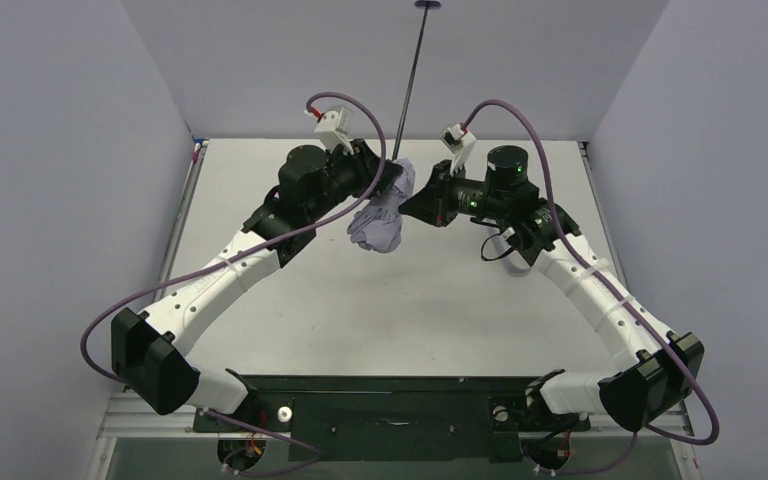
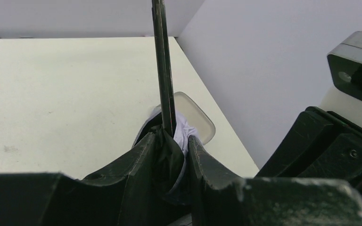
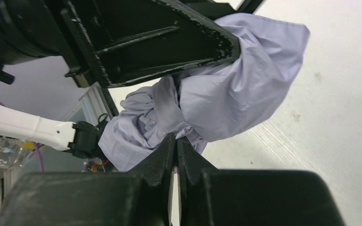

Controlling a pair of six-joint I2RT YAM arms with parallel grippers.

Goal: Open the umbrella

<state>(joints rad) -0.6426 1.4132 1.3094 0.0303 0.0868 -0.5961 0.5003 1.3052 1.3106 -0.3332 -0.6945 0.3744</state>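
Above the far half of the worktop [image 1: 360,310], the left claw [image 2: 169,157] is clamped on the umbrella [image 3: 235,89]. Its two fingers [image 2: 141,165] press from either side on the black inner fabric where the thin black shaft [image 2: 165,70] comes out of the bundle. The shaft runs up and away from that claw, slightly tilted, and ends in a small knob [image 1: 427,5] at the top edge of the overhead view.

The pale lavender-grey fabric [image 1: 380,225] hangs below the left claw in a loose, crumpled bundle, still folded. It is held clear of the worktop as far as the overhead view shows.

The right claw [image 3: 176,153] faces the left one from the other side, with its fingers pressed together. The tips touch the lower folds of the fabric. Whether a fold is caught between them cannot be told.

A pale oval case [image 2: 199,117] lies on the worktop beyond the left claw, near the side wall [image 2: 264,61]. It stands apart from both claws.
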